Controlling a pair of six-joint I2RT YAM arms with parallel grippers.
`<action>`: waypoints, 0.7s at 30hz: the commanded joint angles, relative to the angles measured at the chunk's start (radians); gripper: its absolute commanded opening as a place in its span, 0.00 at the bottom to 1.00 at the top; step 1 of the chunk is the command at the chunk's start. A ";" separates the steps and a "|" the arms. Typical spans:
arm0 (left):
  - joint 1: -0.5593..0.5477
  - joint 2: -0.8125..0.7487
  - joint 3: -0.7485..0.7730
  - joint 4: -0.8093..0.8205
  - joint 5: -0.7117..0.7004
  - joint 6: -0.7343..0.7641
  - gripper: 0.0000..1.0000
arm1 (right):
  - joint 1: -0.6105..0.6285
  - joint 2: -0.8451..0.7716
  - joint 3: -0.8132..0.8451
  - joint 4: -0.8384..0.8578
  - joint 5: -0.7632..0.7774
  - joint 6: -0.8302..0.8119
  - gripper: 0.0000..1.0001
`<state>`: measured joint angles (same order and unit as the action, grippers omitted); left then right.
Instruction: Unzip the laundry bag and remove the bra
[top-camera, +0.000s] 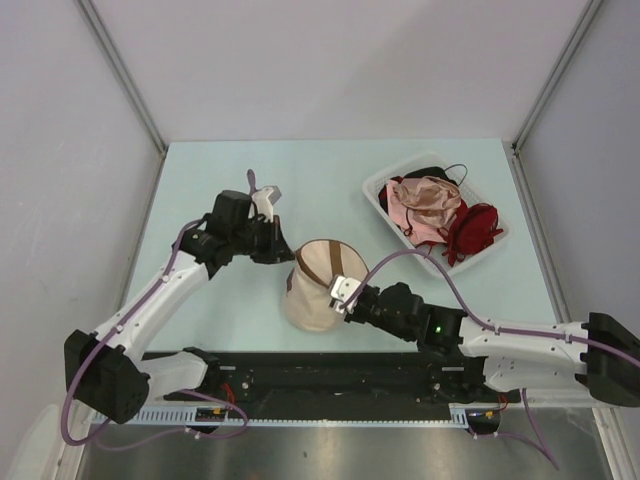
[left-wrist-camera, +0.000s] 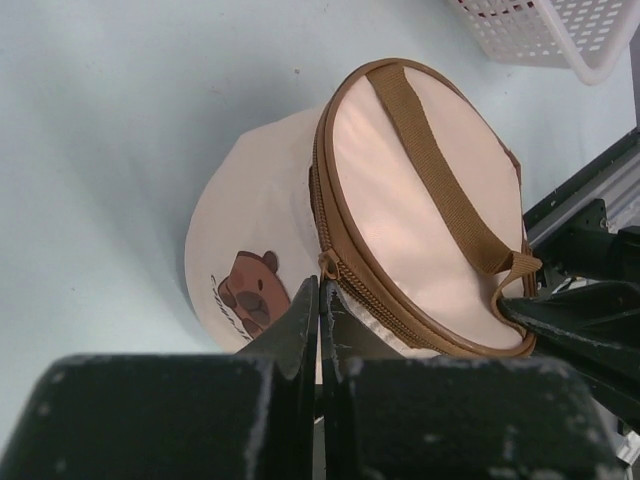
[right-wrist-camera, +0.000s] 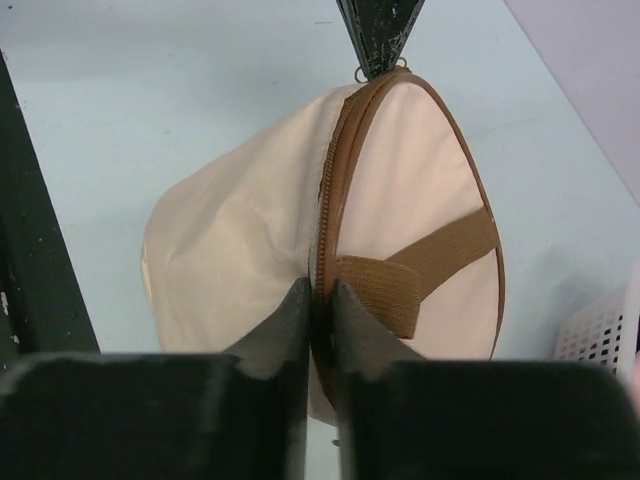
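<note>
Looking like the unzip step is barely started. The laundry bag (top-camera: 315, 285) stands upright mid-frame in the top view with the zipper (left-wrist-camera: 372, 300) closed all the way round, and no bra is visible.

The left gripper (top-camera: 283, 252) has its jaws pinched shut at the slider on the bag's upper-left edge. The right gripper (top-camera: 343, 293) is clamped tight on the seam by the strap end.

My guess is left drags the slider round the rim while right anchors. The tray (top-camera: 372, 192) holding the pink garment (top-camera: 425, 200) and red-and-black garment (top-camera: 470, 228) sits upper right, well apart and out of the way.
</note>
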<state>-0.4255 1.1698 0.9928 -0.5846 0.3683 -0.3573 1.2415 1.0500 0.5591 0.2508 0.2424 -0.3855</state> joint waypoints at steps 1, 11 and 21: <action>0.034 -0.015 -0.002 0.068 -0.022 0.029 0.00 | 0.001 -0.056 -0.001 -0.054 0.008 0.049 0.48; 0.033 -0.108 -0.060 0.062 -0.038 -0.042 0.01 | 0.114 0.134 0.187 0.137 0.268 0.207 0.99; 0.033 -0.140 -0.091 0.049 -0.029 -0.048 0.00 | 0.167 0.491 0.392 0.287 0.562 0.350 0.89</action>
<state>-0.3977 1.0634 0.9081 -0.5491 0.3202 -0.4004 1.4029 1.4559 0.9058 0.3969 0.6247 -0.1150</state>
